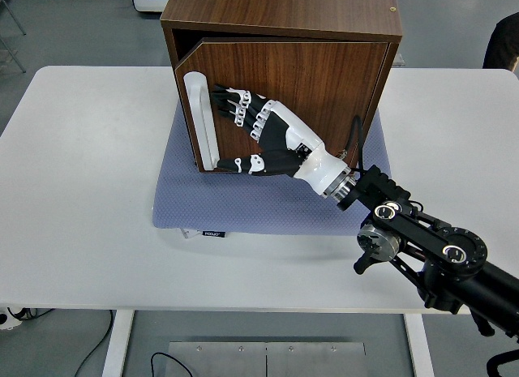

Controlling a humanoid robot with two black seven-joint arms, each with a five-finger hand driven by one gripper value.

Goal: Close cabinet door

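Note:
A dark wooden cabinet [284,12] stands on a blue-grey mat [268,207] at the table's middle back. Its door [324,93] is hinged on the right and is almost flush with the front; only a thin dark gap shows along the top left. A white bar handle [200,122] runs down the door's left edge. My right hand [251,130] lies flat against the door just right of the handle, fingers spread and holding nothing, thumb low near the door's bottom. The left arm is out of view.
The white table [81,190] stretches wide on both sides of the mat. A black cable [357,142] runs down by the cabinet's right front corner. My right forearm [430,247] crosses the near right part of the table.

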